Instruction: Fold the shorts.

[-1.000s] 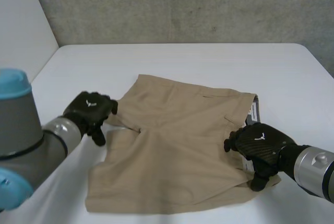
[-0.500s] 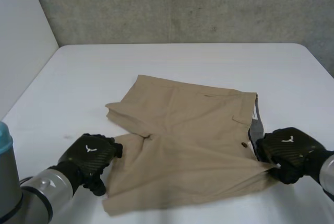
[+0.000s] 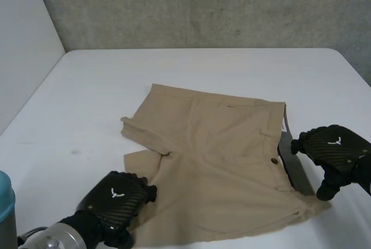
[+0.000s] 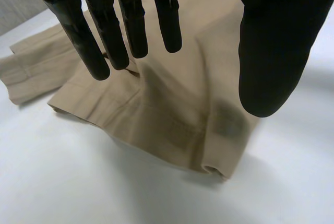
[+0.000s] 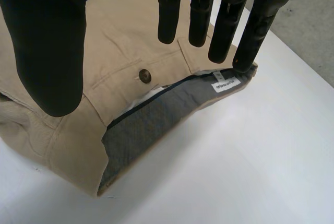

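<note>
Place: looks like a robot lab or test bay.
Desk (image 3: 203, 69): plain white top.
Wall (image 3: 203, 5): rough grey concrete at 12 o'clock.
Panel (image 3: 23, 46): plain white board at 10 o'clock.

On table (image 3: 191, 69) — shorts (image 3: 220, 156) between left hand (image 3: 113, 202) and right hand (image 3: 335, 147)

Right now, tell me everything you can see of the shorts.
The shorts are tan woven cloth, spread on the white table, legs toward the left hand, one hem curled. The waistband by the right hand gapes, showing grey lining, a white label and a brown button.
</note>
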